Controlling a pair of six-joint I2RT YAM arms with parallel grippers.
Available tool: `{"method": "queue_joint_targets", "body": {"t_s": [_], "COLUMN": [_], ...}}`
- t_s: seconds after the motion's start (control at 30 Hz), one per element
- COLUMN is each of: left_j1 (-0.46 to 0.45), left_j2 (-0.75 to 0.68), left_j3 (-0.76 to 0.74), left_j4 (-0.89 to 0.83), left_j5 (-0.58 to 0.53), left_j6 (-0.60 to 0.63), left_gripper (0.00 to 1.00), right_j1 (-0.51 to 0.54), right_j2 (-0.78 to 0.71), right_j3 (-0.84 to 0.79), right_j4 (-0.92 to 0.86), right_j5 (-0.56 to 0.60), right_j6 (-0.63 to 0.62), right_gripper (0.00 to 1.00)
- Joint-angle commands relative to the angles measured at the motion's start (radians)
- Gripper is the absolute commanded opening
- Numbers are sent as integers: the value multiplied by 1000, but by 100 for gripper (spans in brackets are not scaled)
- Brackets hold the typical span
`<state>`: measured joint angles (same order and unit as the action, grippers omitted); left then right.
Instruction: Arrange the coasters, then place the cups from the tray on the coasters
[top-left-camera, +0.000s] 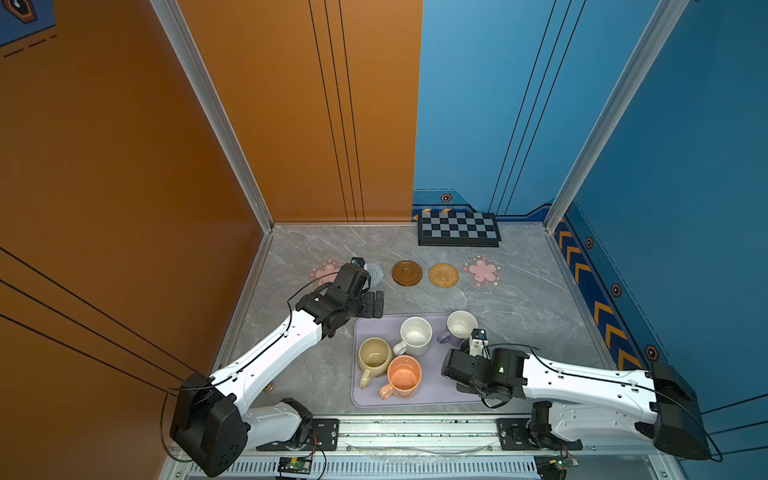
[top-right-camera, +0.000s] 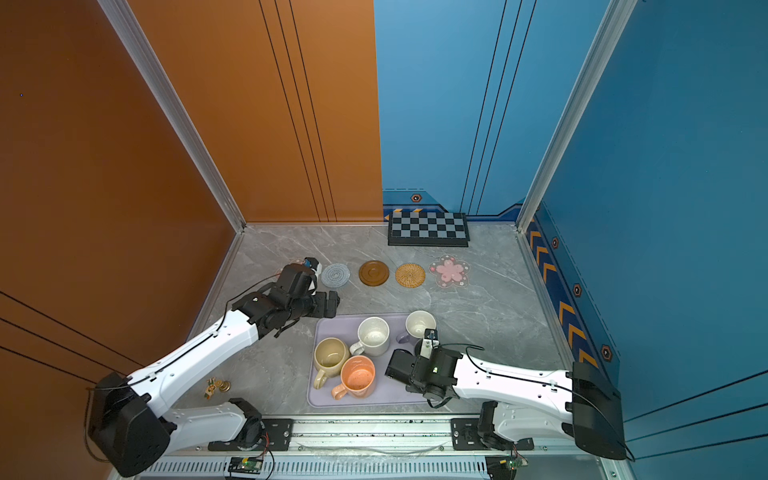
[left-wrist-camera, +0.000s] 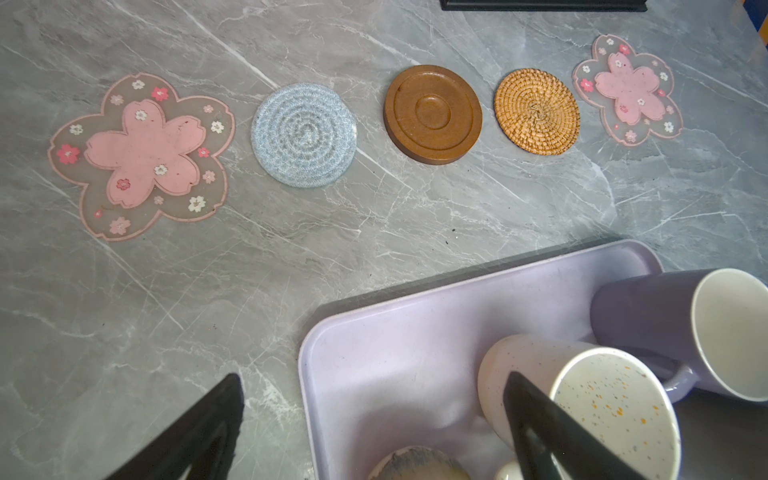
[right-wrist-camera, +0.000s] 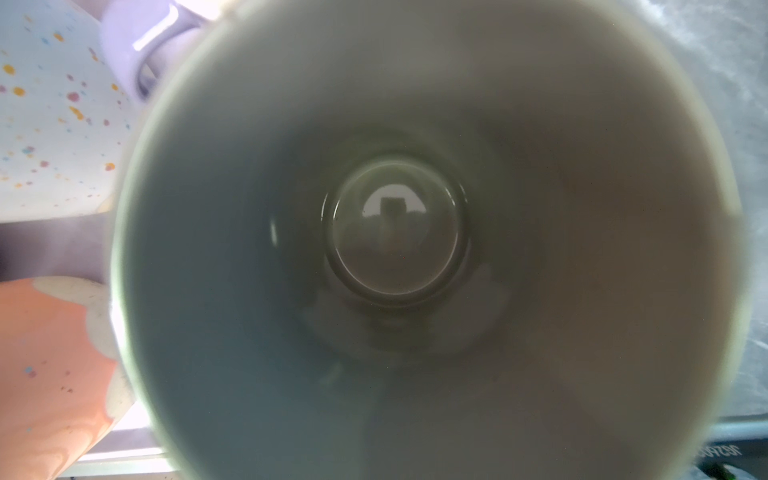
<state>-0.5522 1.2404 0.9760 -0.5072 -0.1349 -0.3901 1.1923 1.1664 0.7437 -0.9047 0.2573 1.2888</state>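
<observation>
Near the speckled cup (top-left-camera: 415, 334), left fingers (left-wrist-camera: 199, 432) spread wide; right fingers closed over the crowded grey cup (right-wrist-camera: 395, 232).

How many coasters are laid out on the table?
5, in one row beyond the tray. Left to right in a top view: left flower coaster, blue-grey coaster, wooden disc, rattan coaster, right flower coaster. None seems hidden.
</observation>
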Motion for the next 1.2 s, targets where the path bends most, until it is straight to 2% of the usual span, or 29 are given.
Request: {"method": "queue_joint_targets", "body": {"t_s": [0.0, 0.6, 0.9, 1.17], "left_j1": [-9, 4, 6, 8], "left_j2": [6, 24, -3, 8], "left_j3": [18, 36, 47, 95], "left_j4": [-30, -48, -65, -76], "left_j5": [-39, -23, -23, -28], "left_j6": [-7, 10, 19, 21], "left_gripper": [98, 98, 98, 98], "right_j1": [-17, 19, -22, -135], "right_j2": [-19, -234, -196, -189], "right_j3": [-5, 143, 292, 388], "right_j4": [-4, -306, -518, -570], "right_j5": [-35, 111, 192, 255], "right_j6": [-24, 32, -43, -160], "right_gripper": [0, 0, 0, 0]}}
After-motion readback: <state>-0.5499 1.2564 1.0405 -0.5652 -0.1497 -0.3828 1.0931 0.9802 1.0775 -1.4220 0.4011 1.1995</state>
